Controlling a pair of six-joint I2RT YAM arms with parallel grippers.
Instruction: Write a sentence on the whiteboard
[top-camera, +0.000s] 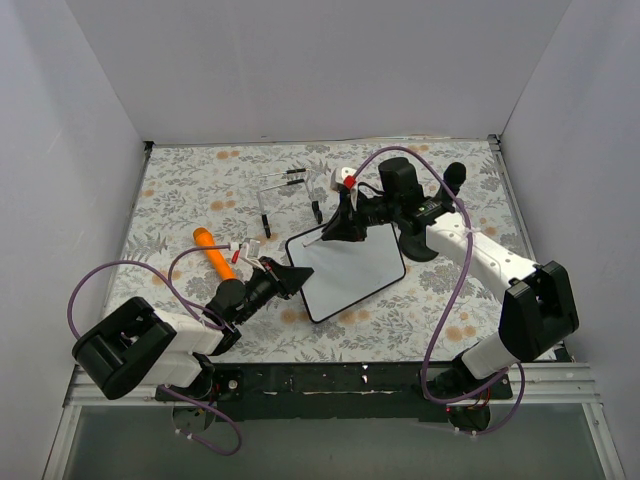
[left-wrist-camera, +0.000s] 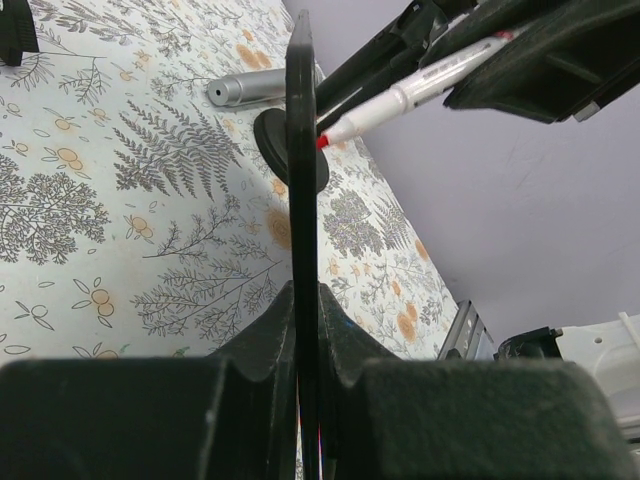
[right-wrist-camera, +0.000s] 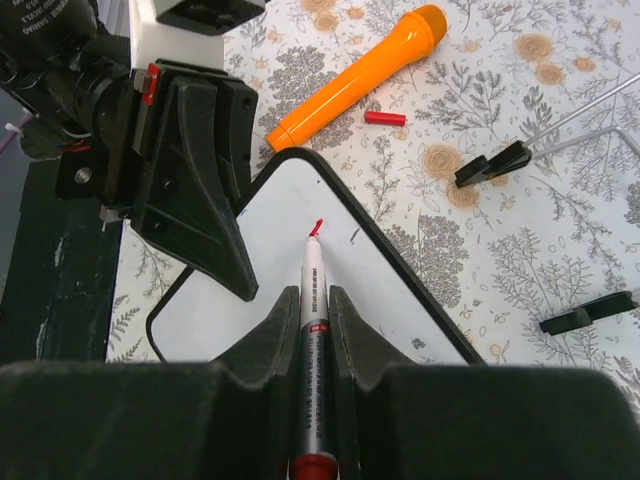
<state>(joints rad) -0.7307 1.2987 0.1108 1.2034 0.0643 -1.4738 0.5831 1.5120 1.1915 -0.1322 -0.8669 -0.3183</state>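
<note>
The whiteboard (top-camera: 350, 275) lies near the middle of the tabletop (top-camera: 190, 190), turned a bit crooked. It is one small board with a thin black frame and round corners. Its face is plain white, but for one tiny dark speck near the top edge in the right wrist view.

The left gripper (top-camera: 296, 281) is clamped on the board's left edge. In the left wrist view the board shows edge-on, pinched tight between the two black fingers (left-wrist-camera: 262, 345).

The right gripper (right-wrist-camera: 313, 305) is clenched on one marker (right-wrist-camera: 312, 265). The marker is white with a red tip and a red band. Its tip points at the top left part of the board, just at the white face. I cannot tell if it touches. There is small print on the marker, too small to read. There is also white print on the black arm in the corner of the right wrist view, and I cannot read that either.

Left of the board lies one orange tube (top-camera: 215, 252). One small red cap (right-wrist-camera: 385, 118) lies just beside it. Behind the board stands one clear wire stand (top-camera: 288, 192) with black feet. The tabletop has a pattern of grey ferns and orange flowers.
</note>
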